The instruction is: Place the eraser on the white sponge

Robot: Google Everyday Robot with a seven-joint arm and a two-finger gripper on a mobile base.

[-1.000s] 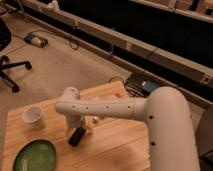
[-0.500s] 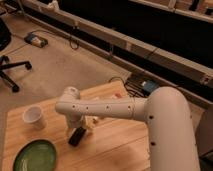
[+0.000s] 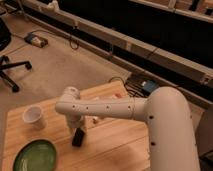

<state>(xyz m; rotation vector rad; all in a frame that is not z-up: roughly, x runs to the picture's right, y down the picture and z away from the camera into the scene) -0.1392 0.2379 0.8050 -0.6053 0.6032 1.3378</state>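
On the wooden table (image 3: 115, 150), my gripper (image 3: 77, 131) hangs low near the middle, wrist pointing down, and the black eraser (image 3: 78, 137) sits at its tip; whether the claw grips it I cannot tell. Just right of it, a pale piece I take for the white sponge (image 3: 94, 120). Left: a white paper cup (image 3: 33, 116) and a green plate (image 3: 35, 156).

Light wooden table (image 3: 115, 150), white paper cup (image 3: 34, 116) upright near left edge, green plate (image 3: 35, 156) at front-left corner, black eraser (image 3: 78, 137) mid-table, gripper (image 3: 77, 129) directly over it, white sponge (image 3: 93, 119) just beyond.
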